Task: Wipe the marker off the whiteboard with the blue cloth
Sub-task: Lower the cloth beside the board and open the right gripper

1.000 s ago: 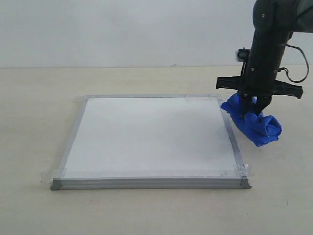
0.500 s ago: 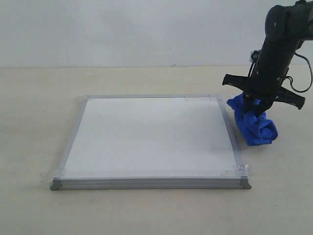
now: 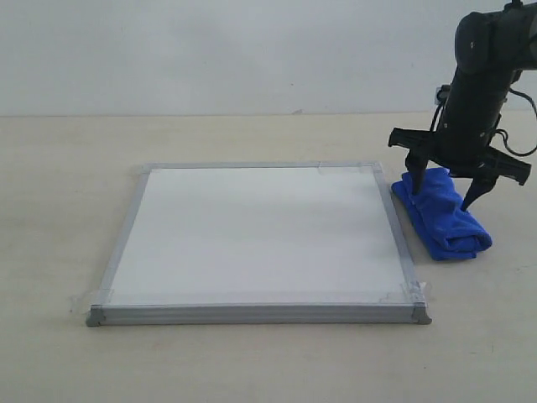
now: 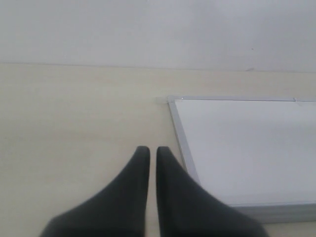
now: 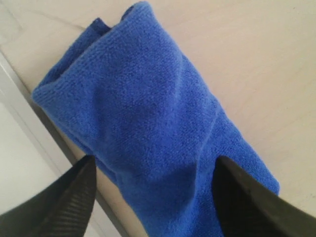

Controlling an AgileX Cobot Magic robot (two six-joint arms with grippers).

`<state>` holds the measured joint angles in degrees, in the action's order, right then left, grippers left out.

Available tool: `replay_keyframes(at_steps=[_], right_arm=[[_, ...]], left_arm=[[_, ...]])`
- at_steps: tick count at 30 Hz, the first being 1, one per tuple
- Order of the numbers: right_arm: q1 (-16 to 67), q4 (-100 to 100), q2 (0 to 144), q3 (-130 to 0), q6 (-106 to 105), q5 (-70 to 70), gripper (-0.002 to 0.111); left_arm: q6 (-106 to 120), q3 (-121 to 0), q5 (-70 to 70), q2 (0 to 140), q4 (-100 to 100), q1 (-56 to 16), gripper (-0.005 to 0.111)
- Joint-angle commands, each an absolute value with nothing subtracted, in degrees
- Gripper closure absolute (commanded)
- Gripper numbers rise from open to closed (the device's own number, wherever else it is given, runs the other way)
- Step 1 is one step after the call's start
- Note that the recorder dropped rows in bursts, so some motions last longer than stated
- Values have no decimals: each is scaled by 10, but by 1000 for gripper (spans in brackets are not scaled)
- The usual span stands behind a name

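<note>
The flat white whiteboard with the thin silver-grey frame (image 3: 252,231) is lying on the pale beige tabletop (image 3: 252,361), and it is showing a clean face. No red marker line is turning up on it in any view. So the wiping itself is looking done, by my reading, with little left beyond pulling the arms clear.

The bright royal-blue microfibre cloth (image 3: 445,220) is resting folded on the tabletop, just beside the board's right frame. Whether it is touching the frame I cannot tell. Its long axis is running roughly along that right edge, with the far end sitting close to the frame. The near end is angling slightly away from the board, toward the camera.

The right gripper (image 3: 440,199) is hovering directly over the cloth with its jaws spread wide, one on each side and gripping nothing. The left gripper (image 4: 149,150) is sitting off the board's left side, its fingers pinched nearly together on nothing
</note>
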<state>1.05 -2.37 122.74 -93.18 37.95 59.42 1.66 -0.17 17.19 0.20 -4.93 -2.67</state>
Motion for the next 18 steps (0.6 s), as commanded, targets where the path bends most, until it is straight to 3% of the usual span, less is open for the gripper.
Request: replay_keyframes(at_steps=[1, 8, 10, 16, 18], right_arm=[[5, -47, 1229, -932, 376, 619, 49], [5, -45, 1256, -932, 335, 619, 51], [5, -44, 1260, -932, 323, 619, 60], [5, -44, 1273, -932, 309, 625, 106], [5, -37, 1275, -932, 310, 630, 108]], left_arm=[[18, 0, 168, 0, -49, -25, 102], [18, 0, 168, 0, -49, -25, 102], [18, 0, 168, 0, -49, -25, 102], [18, 0, 168, 0, -49, -25, 102], [18, 0, 168, 0, -49, -25, 102]])
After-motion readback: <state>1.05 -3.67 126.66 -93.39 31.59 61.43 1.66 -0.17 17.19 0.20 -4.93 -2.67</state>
